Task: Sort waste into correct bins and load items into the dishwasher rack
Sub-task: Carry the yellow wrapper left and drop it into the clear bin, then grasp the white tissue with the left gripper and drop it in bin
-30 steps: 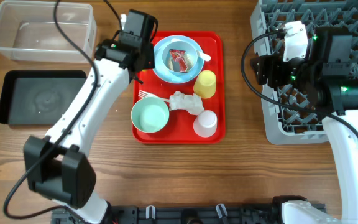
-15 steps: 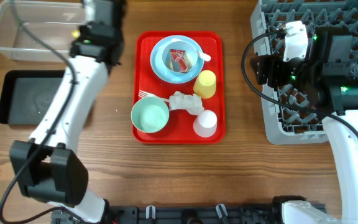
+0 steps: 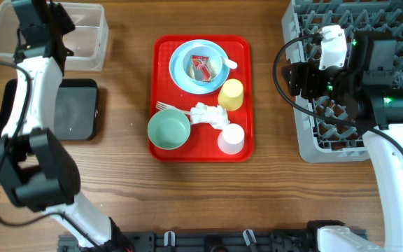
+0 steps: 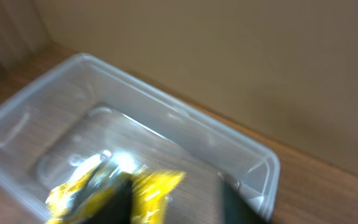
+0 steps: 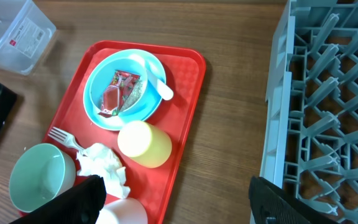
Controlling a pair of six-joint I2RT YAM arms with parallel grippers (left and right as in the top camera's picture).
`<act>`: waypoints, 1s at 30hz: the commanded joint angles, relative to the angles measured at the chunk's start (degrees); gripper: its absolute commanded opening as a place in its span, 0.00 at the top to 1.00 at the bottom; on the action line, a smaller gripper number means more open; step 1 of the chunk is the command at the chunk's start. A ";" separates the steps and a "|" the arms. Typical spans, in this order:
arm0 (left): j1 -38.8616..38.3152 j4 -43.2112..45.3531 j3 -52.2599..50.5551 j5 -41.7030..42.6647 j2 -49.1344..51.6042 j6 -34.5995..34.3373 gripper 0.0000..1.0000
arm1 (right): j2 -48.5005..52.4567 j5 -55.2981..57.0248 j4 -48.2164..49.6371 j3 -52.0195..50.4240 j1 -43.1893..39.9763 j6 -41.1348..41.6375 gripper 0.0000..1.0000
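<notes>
Left gripper: my left gripper [image 4: 176,186] hangs over the clear tub [image 4: 166,102] at the upper left of the overhead view; the jaws stand parted and the crumpled yellow wrapper [image 4: 151,186] lies against one finger, not clamped across both; the blur hides whether it is free of me
Right gripper: my right gripper [image 5: 178,186] is spread wide and empty, above the wood between the red tray [image 3: 247,70] and the dishwasher rack [image 3: 306,133] at the right of frame
Risk, clinging: crinkled film may catch on my finger pad and ride out of the tub when I lift
Risk, stray landing: so light a scrap could settle on the rim or drift to the black tray [image 3: 75,112] just below the tub in the overhead view
Risk, tub shove: the thin, light tub would probably slide if I brush its wall
Wrapper: glossy yellow film, creased and springy, irregular
Tub: transparent plastic, rectangular, rounded corners, smooth floor showing the wood beneath
Black tray: matte, shallow, rectangular
On the red tray: a round light-blue plate [image 3: 180,77] holding the red-and-white wrapper [image 3: 201,66], a soft crumpled napkin [image 3: 208,115], a smooth yellow cup [image 3: 231,94]
Rack: grey moulded plastic with a grid of upright tines
</notes>
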 commanded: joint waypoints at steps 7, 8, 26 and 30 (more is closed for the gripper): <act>-0.90 -4.00 0.39 5.18 -0.37 0.31 0.00 | 0.57 0.79 -0.26 1.22 -0.24 1.09 0.21; -1.31 -6.16 0.39 6.10 -2.27 0.31 0.00 | 0.57 0.79 -0.22 1.22 -0.24 1.09 0.22; -27.71 -43.60 0.24 21.33 -6.95 4.87 0.12 | 0.57 0.76 -0.28 1.22 -0.24 1.09 0.21; -33.57 -44.39 0.15 16.79 -2.91 4.90 0.13 | 0.57 0.79 -1.25 1.22 -0.24 1.05 0.21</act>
